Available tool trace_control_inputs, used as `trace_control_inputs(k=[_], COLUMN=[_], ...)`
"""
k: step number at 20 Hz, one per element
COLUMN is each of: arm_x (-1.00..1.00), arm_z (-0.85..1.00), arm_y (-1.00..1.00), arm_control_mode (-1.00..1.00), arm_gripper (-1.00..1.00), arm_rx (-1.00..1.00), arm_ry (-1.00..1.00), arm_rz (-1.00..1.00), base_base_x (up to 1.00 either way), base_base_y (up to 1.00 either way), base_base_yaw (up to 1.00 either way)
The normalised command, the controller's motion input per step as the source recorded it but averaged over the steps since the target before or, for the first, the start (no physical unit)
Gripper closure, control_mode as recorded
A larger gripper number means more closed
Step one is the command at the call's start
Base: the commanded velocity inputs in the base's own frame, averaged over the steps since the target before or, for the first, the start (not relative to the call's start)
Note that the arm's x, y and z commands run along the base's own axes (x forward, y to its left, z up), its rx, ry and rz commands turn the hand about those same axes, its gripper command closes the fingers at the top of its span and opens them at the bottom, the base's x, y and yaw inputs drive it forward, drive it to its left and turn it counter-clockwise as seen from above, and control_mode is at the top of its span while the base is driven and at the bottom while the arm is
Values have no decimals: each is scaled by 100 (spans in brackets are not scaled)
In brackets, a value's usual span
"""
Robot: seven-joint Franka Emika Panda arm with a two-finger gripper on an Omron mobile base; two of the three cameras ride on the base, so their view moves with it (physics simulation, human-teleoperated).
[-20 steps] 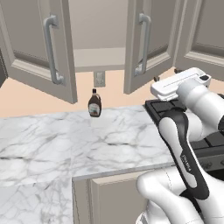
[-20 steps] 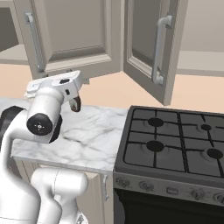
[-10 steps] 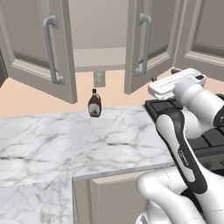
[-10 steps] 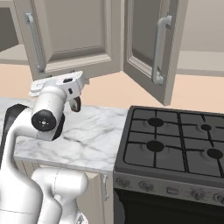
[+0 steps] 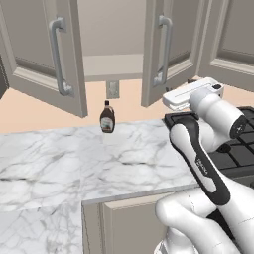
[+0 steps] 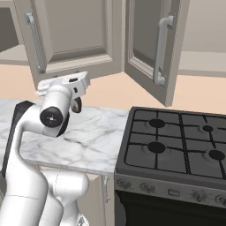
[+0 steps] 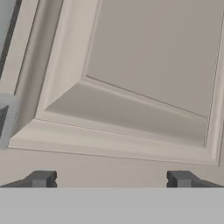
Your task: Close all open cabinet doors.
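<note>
Near the upper centre of the left base view I see the right cabinet door [image 5: 163, 49] hanging open, fingers [image 7: 41, 178] apart and empty, so I should push its panel flat, slowly.

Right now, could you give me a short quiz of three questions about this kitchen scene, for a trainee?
1. True or false: both cabinet doors, the left door and the right door, stand open.
2. What stands on the counter below the open cabinet? A) bottle B) kettle C) bowl
3. Fill in: in the hand view, the gripper faces a door panel with its jaws ____.

Key: 1 true; 2 A, the bottle; 3 open.
</note>
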Motion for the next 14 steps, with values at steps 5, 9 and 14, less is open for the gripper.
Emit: trace_control_inputs(k=[5, 9, 14], arm_x=[39, 36, 40], arm_z=[-14, -14, -3], arm_y=[7, 15, 16], arm_control_mode=[-100, -100, -100], arm_gripper=[-100, -100, -100], arm_rx=[0, 0, 0], arm_ry=[0, 0, 0], arm_rz=[0, 0, 0], base_base_x=[0, 0, 0], base_base_y=[0, 0, 0], base_base_yaw=[0, 0, 0])
